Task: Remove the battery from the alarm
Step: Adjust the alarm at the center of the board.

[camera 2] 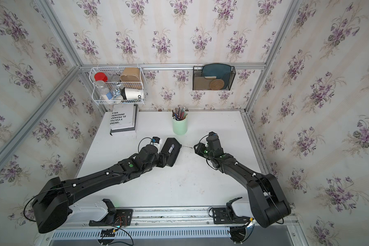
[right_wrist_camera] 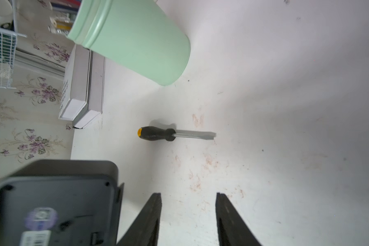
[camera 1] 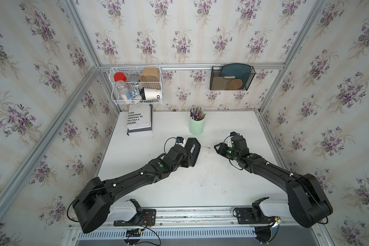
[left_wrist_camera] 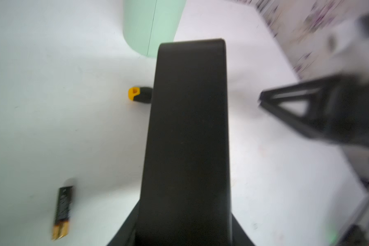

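My left gripper (camera 1: 186,162) is shut on the black alarm (camera 1: 192,152), holding it on edge over the middle of the table with its sticker-bearing back turned toward the right arm. In the left wrist view the alarm (left_wrist_camera: 188,138) fills the centre. The battery (left_wrist_camera: 62,210), black with a copper end, lies loose on the white table beside it. Both top views hide the battery. My right gripper (right_wrist_camera: 188,204) stands open and empty just right of the alarm (right_wrist_camera: 58,202), a short gap away, also seen in a top view (camera 2: 195,147).
A black-handled, orange-capped screwdriver (right_wrist_camera: 170,134) lies on the table behind the alarm. Farther back stand a mint-green pen cup (camera 1: 196,125) and a stack of books (camera 1: 139,121). A wire basket (camera 1: 136,85) and a mesh holder (camera 1: 231,77) hang on the back wall.
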`<state>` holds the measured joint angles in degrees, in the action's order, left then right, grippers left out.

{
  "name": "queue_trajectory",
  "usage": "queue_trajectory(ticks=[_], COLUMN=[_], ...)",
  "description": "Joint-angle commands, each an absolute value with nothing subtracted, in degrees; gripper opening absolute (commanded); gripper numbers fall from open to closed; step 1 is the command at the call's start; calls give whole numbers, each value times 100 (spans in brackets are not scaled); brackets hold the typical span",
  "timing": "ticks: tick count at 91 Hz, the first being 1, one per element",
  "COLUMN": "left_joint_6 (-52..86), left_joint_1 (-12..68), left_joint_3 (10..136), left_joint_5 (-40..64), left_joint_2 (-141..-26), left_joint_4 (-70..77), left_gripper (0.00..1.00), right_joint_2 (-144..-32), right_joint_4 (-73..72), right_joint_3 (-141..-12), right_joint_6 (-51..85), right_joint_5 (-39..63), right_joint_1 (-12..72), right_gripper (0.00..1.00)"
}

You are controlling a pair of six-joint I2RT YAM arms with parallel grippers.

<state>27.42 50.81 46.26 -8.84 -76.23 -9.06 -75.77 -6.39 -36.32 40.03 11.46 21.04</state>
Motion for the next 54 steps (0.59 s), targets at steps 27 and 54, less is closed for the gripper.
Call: queue_trajectory(ticks=[27, 54], left_joint_6=[-611, -1164], left_joint_1=[6918, 7472], left_joint_3=[5681, 5616], left_joint_5=[-5126, -4848], left_joint_2=[-9537, -10686], left_joint_4=[-2407, -1926], left_gripper=[6, 38], right_joint_2=[-7193, -7251], right_joint_4=[-1027, -1497], right_joint_3=[-3312, -3037], right_joint_6=[3738, 3784], right_joint_5=[1367, 1541], right_joint_1=[1201, 1046], right_gripper=[48, 49])
